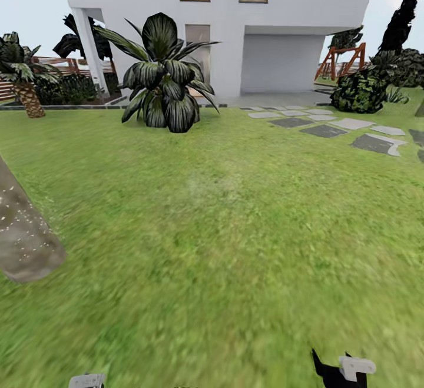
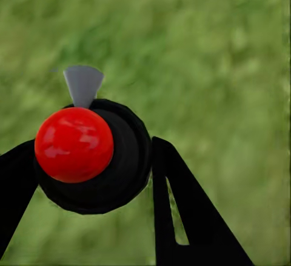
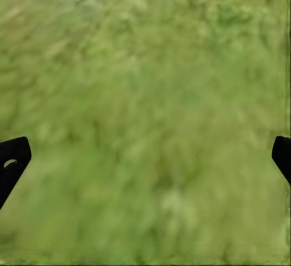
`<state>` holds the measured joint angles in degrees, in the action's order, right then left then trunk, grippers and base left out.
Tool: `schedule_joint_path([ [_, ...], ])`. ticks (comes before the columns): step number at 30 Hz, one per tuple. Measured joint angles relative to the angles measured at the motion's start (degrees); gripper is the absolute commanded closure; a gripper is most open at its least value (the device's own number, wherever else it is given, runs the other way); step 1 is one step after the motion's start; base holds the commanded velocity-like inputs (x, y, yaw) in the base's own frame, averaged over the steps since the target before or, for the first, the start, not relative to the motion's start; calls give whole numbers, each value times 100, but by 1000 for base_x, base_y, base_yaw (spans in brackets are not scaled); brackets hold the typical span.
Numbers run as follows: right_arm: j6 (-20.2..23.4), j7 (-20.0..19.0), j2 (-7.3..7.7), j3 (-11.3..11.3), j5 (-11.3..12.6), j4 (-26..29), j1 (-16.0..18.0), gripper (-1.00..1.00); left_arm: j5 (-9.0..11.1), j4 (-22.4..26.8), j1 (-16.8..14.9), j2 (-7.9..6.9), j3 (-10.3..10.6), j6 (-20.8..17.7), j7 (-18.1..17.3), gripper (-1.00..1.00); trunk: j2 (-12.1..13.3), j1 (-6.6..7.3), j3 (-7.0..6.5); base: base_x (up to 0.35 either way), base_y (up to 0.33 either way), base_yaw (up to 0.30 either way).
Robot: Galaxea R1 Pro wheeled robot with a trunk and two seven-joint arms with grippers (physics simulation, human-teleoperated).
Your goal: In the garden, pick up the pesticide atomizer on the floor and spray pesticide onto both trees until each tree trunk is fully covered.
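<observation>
The pesticide atomizer (image 2: 91, 157), small, dark and red-capped, sits clamped between the left gripper (image 2: 97, 169)'s fingers over the lawn (image 2: 212, 54); it looks light, rigid and smooth enough to twist loose, so a grip around the round body below the cap seems soundest. The right gripper (image 3: 145, 157)'s fingers are spread wide and empty, and a speckled tree trunk (image 1: 23, 235) leans in at near left.

Flat, even daylight under a pale overcast sky, with no hard shadows or glare. The lawn (image 1: 235, 246) smears into soft blur toward the head view's lower edge; in both wrist views the grass is unfocused.
</observation>
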<state>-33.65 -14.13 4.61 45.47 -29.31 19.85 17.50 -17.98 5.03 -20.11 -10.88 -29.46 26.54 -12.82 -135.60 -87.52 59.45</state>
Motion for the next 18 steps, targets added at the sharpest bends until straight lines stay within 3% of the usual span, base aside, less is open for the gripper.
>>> schedule_joint_path([
  [18, 0, -1, -12, 1, 12, -81, 0, -100, -1, 0, 0, 0, -1, 2, 4, 100, 0, 0, -5, -90, -263, -300],
])
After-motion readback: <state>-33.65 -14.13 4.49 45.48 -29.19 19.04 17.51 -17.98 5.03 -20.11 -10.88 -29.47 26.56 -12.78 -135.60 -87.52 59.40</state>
